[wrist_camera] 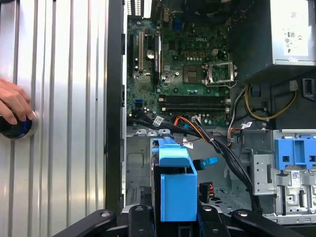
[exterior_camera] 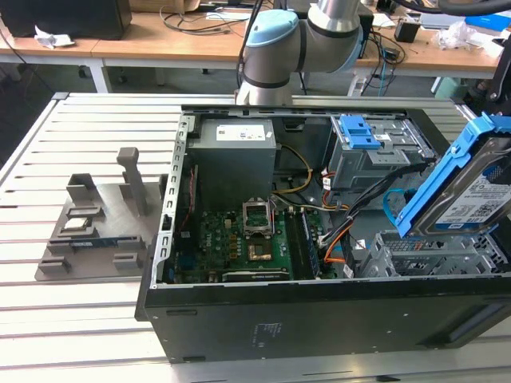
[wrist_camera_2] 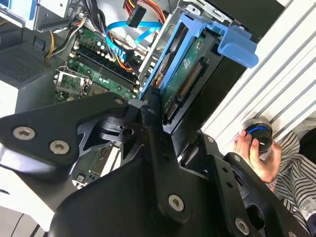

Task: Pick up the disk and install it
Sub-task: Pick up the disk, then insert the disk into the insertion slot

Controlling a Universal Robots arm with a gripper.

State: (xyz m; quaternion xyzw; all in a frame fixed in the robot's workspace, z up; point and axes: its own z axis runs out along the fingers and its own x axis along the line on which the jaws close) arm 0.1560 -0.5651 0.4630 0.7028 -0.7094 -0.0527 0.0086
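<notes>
The hand [wrist_camera_2: 148, 106] gripped the disk [exterior_camera: 485, 195], which was tilted just above the drive cage [exterior_camera: 423, 254] of the open computer case [exterior_camera: 319, 323].

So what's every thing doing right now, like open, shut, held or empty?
Silver-black metal disk with blue plastic rails: held tilted, not seated.
Black gripper: shut on the disk.
Black metal computer case: on its side, open.
Grey metal drive cage: empty.
Person's hand: resting on round button.
</notes>
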